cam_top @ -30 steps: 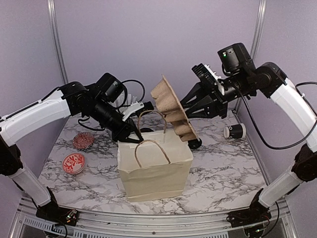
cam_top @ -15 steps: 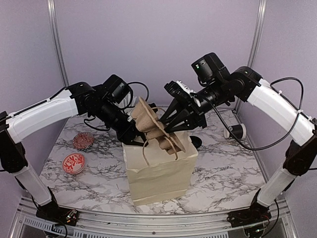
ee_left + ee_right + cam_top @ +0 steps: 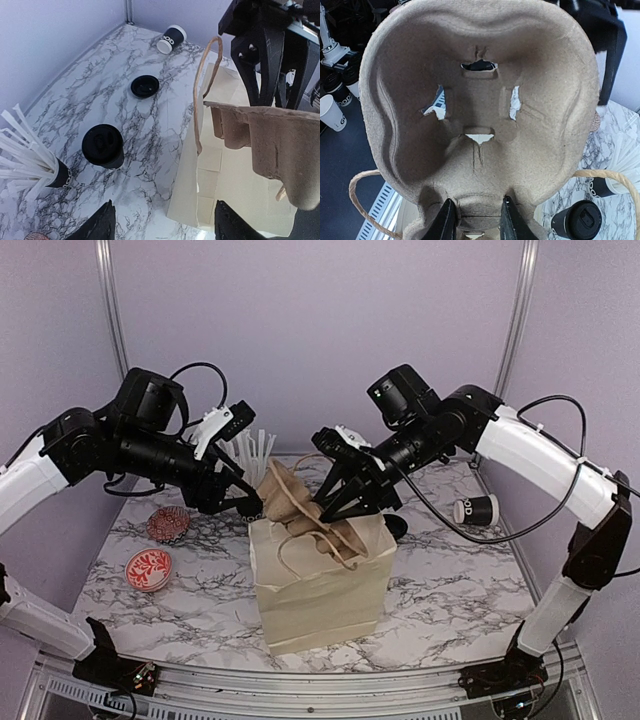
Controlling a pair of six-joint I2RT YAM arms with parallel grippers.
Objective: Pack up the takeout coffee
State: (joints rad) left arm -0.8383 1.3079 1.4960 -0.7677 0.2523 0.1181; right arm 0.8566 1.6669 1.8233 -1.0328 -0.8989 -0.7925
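Note:
The takeout coffee [image 3: 102, 146], a black cup with a black lid, stands on the marble behind the bag and also shows in the right wrist view [image 3: 579, 220]. In the top view it is hidden. My right gripper [image 3: 475, 220] is shut on the edge of a brown pulp cup carrier [image 3: 298, 502], which tilts into the mouth of the cream paper bag [image 3: 320, 585]. My left gripper [image 3: 165, 225] hangs open above the bag's back rim and touches nothing; in the top view this gripper [image 3: 238, 502] is just left of the carrier.
A black cup of white straws [image 3: 55, 172] stands left of the coffee. A loose black lid [image 3: 145, 86] lies to the right of the coffee, and an unlidded cup [image 3: 474, 507] lies on its side at the right. Two red patterned liners [image 3: 168, 523] [image 3: 149, 568] sit at the left.
My left gripper opened, let go of the bag and drew back up and left. The right arm swung left and lowered the carrier into the bag's mouth.

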